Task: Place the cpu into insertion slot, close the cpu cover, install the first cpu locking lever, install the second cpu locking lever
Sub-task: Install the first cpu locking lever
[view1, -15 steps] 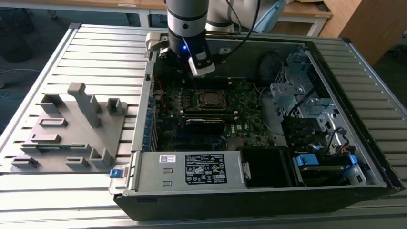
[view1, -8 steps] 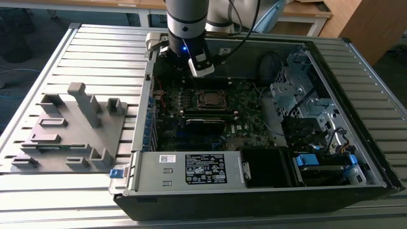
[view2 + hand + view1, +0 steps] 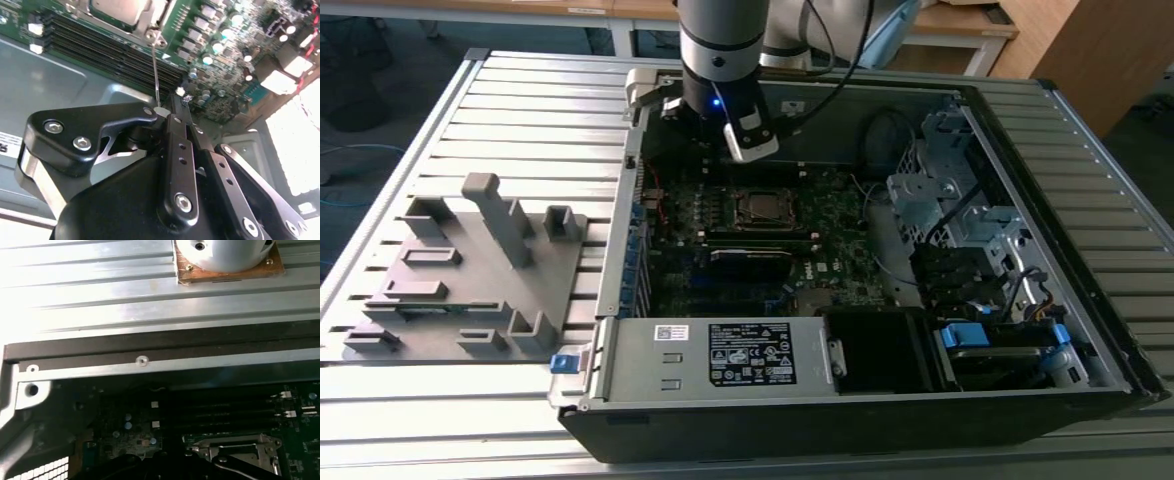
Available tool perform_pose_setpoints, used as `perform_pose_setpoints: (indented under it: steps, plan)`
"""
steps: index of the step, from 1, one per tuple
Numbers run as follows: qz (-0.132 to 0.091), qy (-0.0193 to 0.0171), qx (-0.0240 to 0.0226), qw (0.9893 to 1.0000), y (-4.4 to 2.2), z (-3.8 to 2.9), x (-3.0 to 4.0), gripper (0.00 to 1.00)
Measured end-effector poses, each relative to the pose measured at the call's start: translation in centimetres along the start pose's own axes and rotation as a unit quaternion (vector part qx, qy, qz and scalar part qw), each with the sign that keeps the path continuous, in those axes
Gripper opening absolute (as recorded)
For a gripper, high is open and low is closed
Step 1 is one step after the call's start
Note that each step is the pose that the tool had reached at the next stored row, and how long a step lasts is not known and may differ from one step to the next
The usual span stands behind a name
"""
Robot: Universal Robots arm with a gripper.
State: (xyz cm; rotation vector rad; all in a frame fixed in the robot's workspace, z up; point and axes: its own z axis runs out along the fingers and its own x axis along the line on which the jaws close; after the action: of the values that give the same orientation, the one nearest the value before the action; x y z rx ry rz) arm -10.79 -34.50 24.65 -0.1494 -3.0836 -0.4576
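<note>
A slatted metal table (image 3: 520, 110) spans the exterior view, and an open computer case (image 3: 881, 425) lies on it, taking up the middle and the exterior view's right. A grey fixture (image 3: 467, 270) with upright posts sits on the table just beside the case, on the exterior view's left. The arm (image 3: 720, 40) comes down from the top centre of the exterior view into the far end of the case. The green motherboard (image 3: 834, 225) covers the case floor, with long black memory slots (image 3: 100, 47) beside the socket (image 3: 736, 208), which is near the middle of the exterior view. The chip (image 3: 117, 7) sits in the socket, and the cover (image 3: 156, 17) lies flat around its dull metal top. A thin wire lever (image 3: 156, 70) rises from the socket's corner to the gripper (image 3: 161, 111), whose jaws look drawn together beside the lever's tip
</note>
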Motion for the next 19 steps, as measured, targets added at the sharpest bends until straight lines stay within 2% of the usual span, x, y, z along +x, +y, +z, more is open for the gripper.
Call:
perform_pose_setpoints:
  steps: [14, 16, 19]
  plan:
    - [0.000, 0.0000, 0.0000, 1.0000, 0.32, 0.12, -3.66, 0.10]
    - [0.000, 0.0000, 0.0000, 1.0000, 0.34, 0.13, -3.96, 0.10]
    - [0.000, 0.0000, 0.0000, 1.0000, 0.34, 0.13, -3.98, 0.10]
